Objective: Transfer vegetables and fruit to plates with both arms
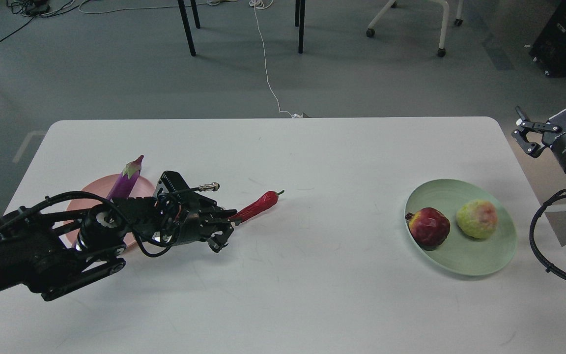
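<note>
The purple eggplant (127,180) lies on the pink plate (91,192) at the left, both partly hidden by my left arm. The red chili pepper (258,205) is held just above the white table just right of that plate. My left gripper (225,231) holds the chili by its lower end, with its fingers nearly closed. The pomegranate (429,226) and the yellow-green fruit (477,219) sit side by side on the pale green plate (479,263) at the right. My right gripper (526,132) is open and empty, beyond the table's right edge.
The white table (312,157) has rounded far corners. Beyond its far edge are chair legs (187,27), a white cable (267,64) on the floor and a wheeled chair base (440,29). A black cable loop (541,236) hangs from my right arm beside the green plate.
</note>
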Controlling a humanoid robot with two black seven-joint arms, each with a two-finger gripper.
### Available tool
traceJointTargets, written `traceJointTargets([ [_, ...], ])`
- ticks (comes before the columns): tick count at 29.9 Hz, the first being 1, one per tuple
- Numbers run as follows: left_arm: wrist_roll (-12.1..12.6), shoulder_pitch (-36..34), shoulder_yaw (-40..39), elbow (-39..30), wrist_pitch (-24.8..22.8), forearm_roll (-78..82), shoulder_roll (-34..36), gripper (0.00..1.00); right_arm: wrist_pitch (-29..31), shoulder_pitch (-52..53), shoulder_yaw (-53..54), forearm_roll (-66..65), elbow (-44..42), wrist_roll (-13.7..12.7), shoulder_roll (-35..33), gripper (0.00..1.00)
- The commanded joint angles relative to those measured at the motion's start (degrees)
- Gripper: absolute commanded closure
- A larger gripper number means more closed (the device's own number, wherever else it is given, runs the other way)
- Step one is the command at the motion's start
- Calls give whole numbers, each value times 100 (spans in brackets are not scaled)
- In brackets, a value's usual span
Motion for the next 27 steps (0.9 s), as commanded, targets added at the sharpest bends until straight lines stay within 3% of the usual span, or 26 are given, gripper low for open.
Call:
traceJointTargets([
  [1,17,-7,-333,-655,105,-271,578,94,0,8,-8,0,0,0,0,1],
  [5,35,19,-456,-1447,113,-465,1738,93,0,8,-8,0,-8,0,-9,1],
  [10,-9,265,-474,-1493,131,-904,2838,92,0,0,-8,0,-88,0,0,1],
  [19,26,854,-430,-799,131,-1204,2901,86,0,26,-17,0,-140,-8,0,1],
  [21,35,881,-439,-693,122,-1239,2778,77,0,35,-17,-9,-263,-9,0,1],
  [23,52,881,-439,-649,131,-1379,2717,51,0,44,-26,-9,-325,-17,0,1],
  [24,61,881,-447,-649,140,-1502,2716,30,0,44,-26,-9,-334,-17,-8,1],
  [25,35,881,-439,-649,140,-1625,2716,17,0,35,-34,-9,-334,-17,-9,1],
  [27,8,881,-439,-649,131,-1853,2751,13,0,26,-34,-9,-342,-17,-17,1],
])
